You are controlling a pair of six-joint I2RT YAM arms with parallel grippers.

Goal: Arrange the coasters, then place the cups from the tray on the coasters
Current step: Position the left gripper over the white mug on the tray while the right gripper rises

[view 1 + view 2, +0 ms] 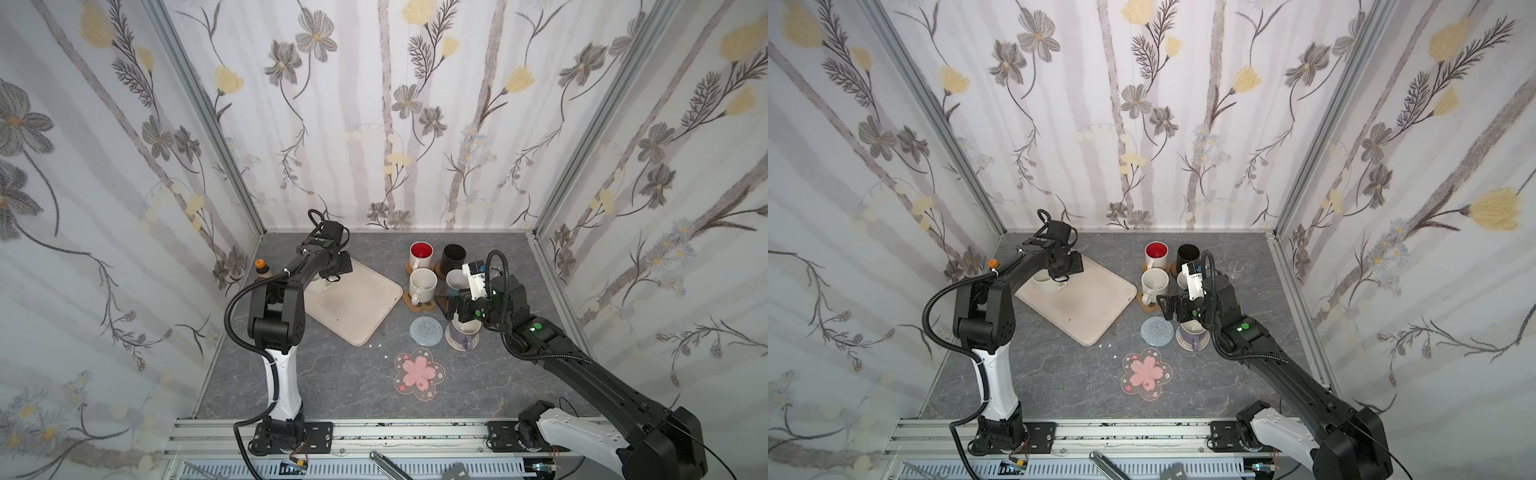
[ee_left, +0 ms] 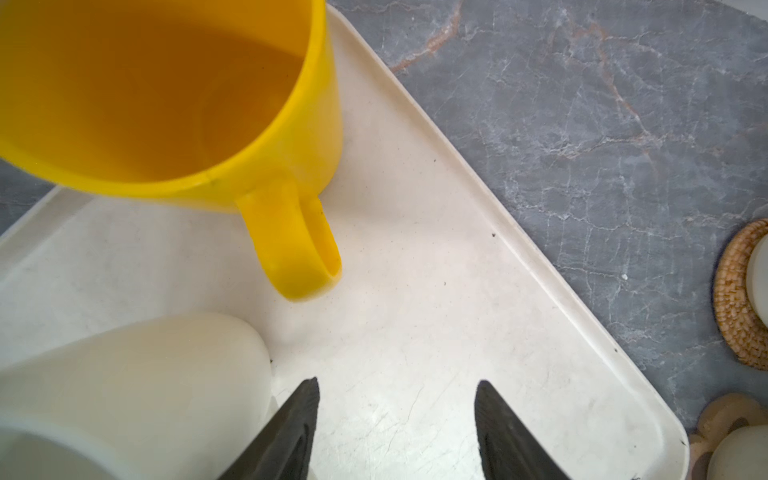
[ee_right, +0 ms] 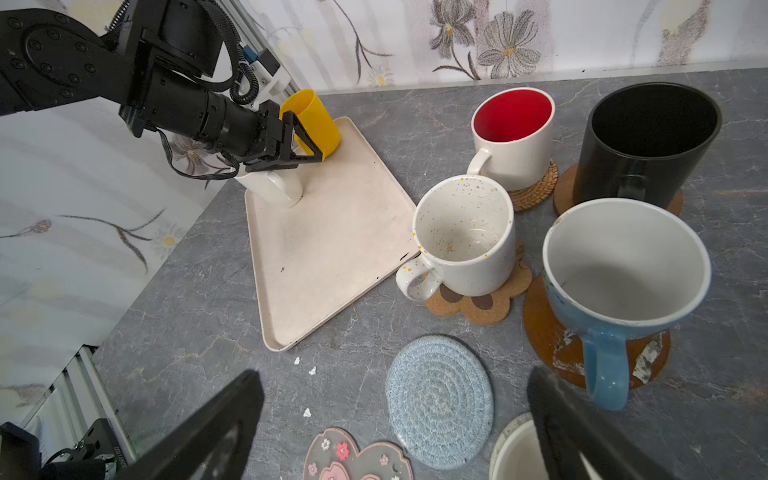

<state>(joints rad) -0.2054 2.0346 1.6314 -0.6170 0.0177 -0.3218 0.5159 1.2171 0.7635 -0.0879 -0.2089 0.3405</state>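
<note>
Left gripper (image 1: 1060, 276) just above cream-white cup (image 1: 1041, 281) on beige tray (image 1: 1088, 309)

Left pincer (image 2: 397, 384) parted; right pincer (image 3: 395, 374) spread wide.

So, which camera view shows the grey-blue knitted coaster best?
The right wrist view: the grey-blue knitted coaster lies close and bare there, its woven rings clear. Both top views show it too, but small. The left wrist view does not show it.

Seven cups (image 3: 463, 237), seven coasters (image 3: 438, 401), one tray (image 3: 332, 249), one bottle (image 1: 262, 269)
</note>
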